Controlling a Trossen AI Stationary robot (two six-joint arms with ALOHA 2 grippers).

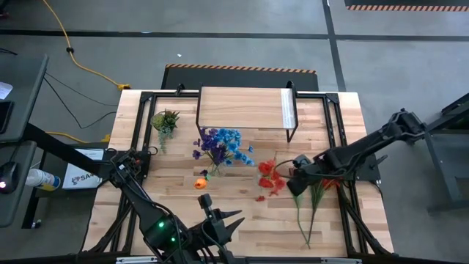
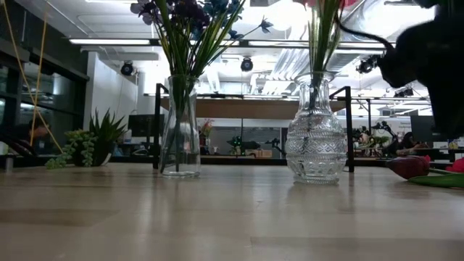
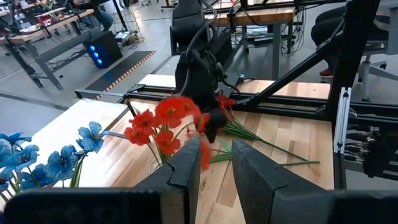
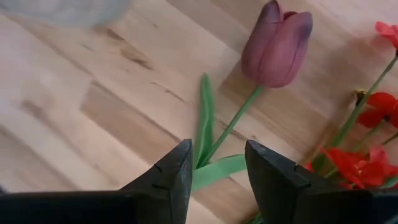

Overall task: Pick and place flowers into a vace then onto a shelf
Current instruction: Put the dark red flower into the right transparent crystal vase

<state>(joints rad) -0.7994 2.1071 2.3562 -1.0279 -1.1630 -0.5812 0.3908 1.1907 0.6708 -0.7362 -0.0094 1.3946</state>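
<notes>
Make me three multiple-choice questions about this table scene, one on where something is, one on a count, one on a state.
1. Where is the right gripper?
A. Above the dark maroon tulip's green stem lying on the table
B. Over the wood-plank shelf
C. Beside the green spiky plant

2. How many clear glass vases stand on the table?
A. One
B. Two
C. Four

3. How do the right gripper's fingers stand?
A. Clamped on a vase
B. Holding a blue flower
C. Apart, empty

Answers: 1 A, the stem lies between its fingertips. 2 B, the low view shows a slim vase and a patterned round vase. 3 C, there is a gap with nothing gripped.
</notes>
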